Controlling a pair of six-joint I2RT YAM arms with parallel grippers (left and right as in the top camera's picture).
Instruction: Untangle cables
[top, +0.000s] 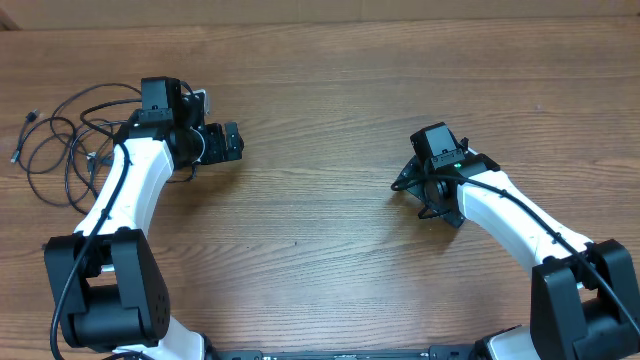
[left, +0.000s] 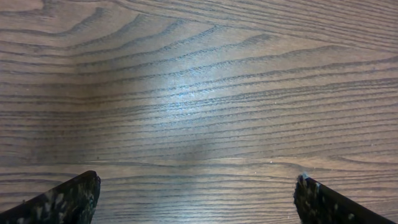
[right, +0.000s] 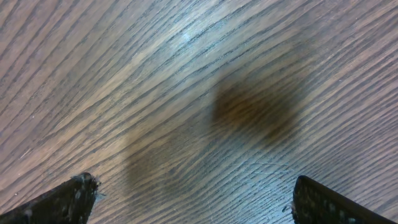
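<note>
Two arms, one tangle. The cables (top: 70, 140) are lying at the table's (top: 320, 80) far left edge, well apart from both sets of jaws.

- The left gripper (top: 224, 142) is pointing toward table centre, so the tangle is sitting behind it, on the far side of its own forearm. The cords' near edge is running just beside that forearm, maybe under it (can't tell which).
- The right gripper (top: 425, 190) is hovering right of centre, and most of the table is lying between it and the cords.
- The left arm is the nearer one by a wide margin. My read is that it needs to swing round to face left before any grab.
- The tangle is showing no clean long axis, just a loose, round sprawl. The longest loops are running top-to-bottom in the overhead view.
- Both sets of jaws are standing spread wide and holding nothing. The left fingers (left: 68, 199) and right fingers (right: 62, 199) are showing at the frame corners, with bare wood between them.

Counts:
- Two grippers.
- One bundle.
- At least two loose plug ends are poking out on its left side.
- The number of separate cords isn't readable, because the loops are overlapping too much.
</note>
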